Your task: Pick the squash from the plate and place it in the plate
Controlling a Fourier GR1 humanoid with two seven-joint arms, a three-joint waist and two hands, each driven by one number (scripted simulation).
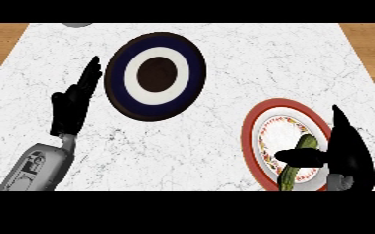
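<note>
Across white marble counter (219, 54) (wood floor beyond corners): two plates, squash (296, 161).

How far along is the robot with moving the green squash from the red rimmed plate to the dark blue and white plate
Nothing looks done yet: the green squash lies on the red-rimmed patterned plate. In hand: the right hand is at that plate, its thumb across the squash, though no closed grasp shows. Left to do: grasp it, lift it and carry it to the dark blue and white ringed plate, which holds nothing. The left hand rests open beside that plate.
</note>
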